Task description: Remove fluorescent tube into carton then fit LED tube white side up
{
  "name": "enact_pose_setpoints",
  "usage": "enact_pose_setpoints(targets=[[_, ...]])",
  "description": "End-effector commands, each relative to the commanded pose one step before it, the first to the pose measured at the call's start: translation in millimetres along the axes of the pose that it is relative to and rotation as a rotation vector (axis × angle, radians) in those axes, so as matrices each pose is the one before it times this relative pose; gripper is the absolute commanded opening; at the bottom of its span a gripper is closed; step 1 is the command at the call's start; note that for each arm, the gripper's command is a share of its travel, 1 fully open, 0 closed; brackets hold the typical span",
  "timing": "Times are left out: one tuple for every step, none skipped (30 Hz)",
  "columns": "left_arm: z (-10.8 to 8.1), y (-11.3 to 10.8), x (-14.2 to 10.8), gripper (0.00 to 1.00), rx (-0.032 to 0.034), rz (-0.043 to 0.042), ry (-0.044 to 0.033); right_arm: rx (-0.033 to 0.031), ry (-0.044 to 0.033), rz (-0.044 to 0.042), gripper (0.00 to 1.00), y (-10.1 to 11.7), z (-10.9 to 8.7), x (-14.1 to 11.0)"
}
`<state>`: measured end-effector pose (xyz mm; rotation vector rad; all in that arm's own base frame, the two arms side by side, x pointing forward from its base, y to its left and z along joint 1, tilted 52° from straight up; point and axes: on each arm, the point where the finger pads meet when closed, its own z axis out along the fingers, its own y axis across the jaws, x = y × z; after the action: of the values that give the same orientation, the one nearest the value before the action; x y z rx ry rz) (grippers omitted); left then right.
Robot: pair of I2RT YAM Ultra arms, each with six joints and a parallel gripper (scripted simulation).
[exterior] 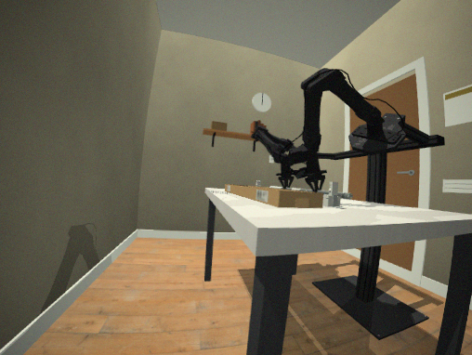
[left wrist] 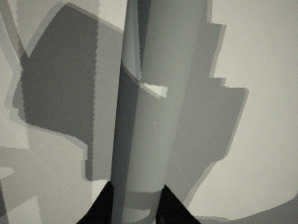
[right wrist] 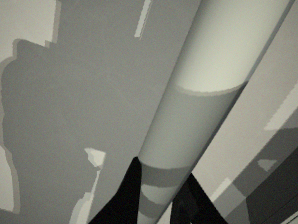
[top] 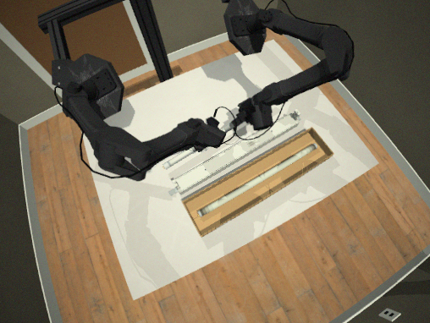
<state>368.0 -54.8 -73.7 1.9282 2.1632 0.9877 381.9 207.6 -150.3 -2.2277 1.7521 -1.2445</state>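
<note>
The LED tube [top: 179, 160] [left wrist: 160, 140] [right wrist: 225, 50] lies lengthwise behind the fixture, with its pale side uppermost in the wrist views. Its height over the bench is unclear. My left gripper [left wrist: 135, 191] [exterior: 316, 188] is shut on it. My right gripper [right wrist: 158, 171] [exterior: 286, 186] is shut on it farther along. The arms hide the tube's middle in the top view. The light fixture [top: 207, 171] has a lampholder [top: 175, 186] at one end and another lampholder [top: 295, 114] at the other; no tube shows in it. The old tube [top: 258, 179] lies inside the carton [top: 326, 148] [exterior: 297, 199], which sits flat on the bench.
The carton stands close along the fixture's front side. The white bench [top: 148, 254] [exterior: 372, 232] extends past both ends of the fixture. The two grippers stand fairly near each other, and a black cable [top: 250, 139] loops between the wrists.
</note>
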Motion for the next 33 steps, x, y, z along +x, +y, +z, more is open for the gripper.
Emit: enact_pose_setpoints(targets=[[-5.43,3.52,-14.37,0.11,-0.00179,0.00088,-0.04601,-0.02390,-0.03333,-0.02327,0.11,11.31,0.49,-16.78],[0.45,-6.04,2.25,0.11,0.01105,0.00731,0.00452,0.00701,-0.00211,0.02131,0.11,-8.02,-2.01,4.26],[-0.18,-0.82,-1.09,0.11,0.00238,0.00495,-0.00029,-0.01310,0.00622,-0.02136,0.11,8.86,3.32,-2.29],[0.29,-0.75,0.07,0.11,-0.00257,-0.00149,-0.00129,0.01506,-0.00817,0.01834,0.11,-6.42,-1.73,-0.85],[0.37,-0.57,-0.18,0.11,-0.00309,-0.00196,-0.00190,0.00561,-0.00288,0.00795,0.11,-2.26,-0.70,0.48],[-0.06,-1.82,0.67,0.11,0.01043,0.00661,0.00399,-0.00388,0.00177,0.00013,0.11,-4.40,-3.51,3.23],[-0.12,1.93,-1.02,0.11,0.00001,-0.00086,-0.00098,-0.00133,-0.00029,-0.00085,0.11,-0.17,-0.34,-0.13],[-0.33,5.10,-2.34,0.11,-0.00690,-0.00557,-0.00407,-0.00456,0.00170,-0.00110,0.11,1.31,1.11,0.51],[0.52,-0.58,-0.19,0.11,0.00358,0.00155,0.00080,-0.00723,0.00287,-0.00443,0.11,3.13,1.11,1.07],[0.95,-3.06,0.70,0.11,0.00823,0.00453,0.00270,-0.00356,0.00073,-0.00255,0.11,1.30,0.47,-0.42],[1.14,-2.92,0.57,0.11,0.00848,0.00434,0.00290,-0.00457,0.00078,-0.00368,0.11,1.76,0.81,-0.78],[0.90,-1.28,-0.08,0.11,0.00613,0.00227,0.00148,-0.00745,0.00201,-0.00684,0.11,3.44,1.02,-0.23],[-2.89,3.34,0.26,0.11,-0.00503,-0.00550,-0.00427,-0.00830,0.00285,-0.00417,0.11,2.83,2.05,-0.07],[-3.64,4.44,0.25,0.11,-0.00726,-0.00714,-0.00549,-0.01056,0.00414,-0.00146,0.11,2.67,2.74,1.34],[-0.63,1.28,-0.17,0.11,0.00129,-0.00149,-0.00117,-0.00525,0.00104,0.00032,0.11,0.32,0.44,0.62],[0.32,2.62,-0.84,0.11,-0.01239,-0.00079,-0.00243,0.02097,-0.00924,0.00357,0.11,-3.45,-2.88,-4.94],[0.00,0.00,0.00,0.11,0.00000,0.00000,0.00000,0.00000,0.00000,0.00000,0.11,0.00,0.00,0.00],[0.00,0.00,0.00,0.11,0.00000,0.00000,0.00000,0.00000,0.00000,0.00000,0.11,0.00,0.00,0.00],[2.33,-6.19,2.11,0.11,0.03041,0.00360,0.00720,-0.00133,-0.00708,0.02091,0.11,-13.30,-9.68,6.69],[2.49,-3.38,-1.01,0.11,0.01293,0.00729,0.00294,0.00608,-0.00595,0.01456,0.11,-8.07,-4.75,1.98],[2.00,-3.25,0.17,0.11,0.01219,0.00534,0.00371,-0.01306,0.00642,0.00002,0.11,2.39,3.70,2.21],[-0.86,4.15,3.49,0.11,-0.00016,-0.01433,0.00018,-0.00794,0.00110,-0.01122,0.11,4.30,0.96,-2.58],[-4.04,5.46,0.04,0.11,-0.01026,-0.00732,-0.00639,-0.00014,-0.00328,-0.01522,0.11,3.79,-1.66,-5.33],[-2.47,1.98,-1.95,0.11,-0.00614,0.00074,-0.00425,-0.00383,0.00173,-0.00582,0.11,2.63,1.36,-1.46],[2.13,-3.38,-0.36,0.11,0.01200,0.00639,0.00368,-0.01201,0.00418,-0.01015,0.11,5.39,2.92,-1.19],[2.59,-3.78,-0.09,0.11,0.01411,0.00591,0.00392,-0.01827,0.00805,-0.00719,0.11,6.30,5.59,0.90],[2.64,-4.10,-0.41,0.11,0.01468,0.00747,0.00414,-0.01172,0.00444,0.00678,0.11,0.02,2.86,3.35],[-1.02,0.53,-0.41,0.11,0.00344,0.00000,-0.00190,-0.00750,0.00077,0.00124,0.11,0.25,0.63,0.71],[-2.18,2.20,0.06,0.11,0.00014,-0.00350,-0.00344,-0.00665,-0.00001,0.00021,0.11,0.26,0.18,0.10],[-1.94,2.07,0.28,0.11,0.00092,-0.00334,-0.00251,0.00050,-0.00456,-0.00016,0.11,-1.77,-3.14,-1.55],[6.10,-2.83,6.12,0.11,0.02286,-0.00886,0.01306,-0.00057,-0.00424,0.00072,0.11,-1.87,-2.90,-1.11],[0.92,-1.80,-1.34,0.11,0.00750,0.00602,0.00102,-0.00389,-0.00097,0.00048,0.11,-0.42,-0.34,-0.30],[-4.12,7.34,-4.82,0.11,-0.03231,-0.00395,-0.01244,0.02328,-0.00659,0.01022,0.11,-5.48,-0.64,-2.73]])
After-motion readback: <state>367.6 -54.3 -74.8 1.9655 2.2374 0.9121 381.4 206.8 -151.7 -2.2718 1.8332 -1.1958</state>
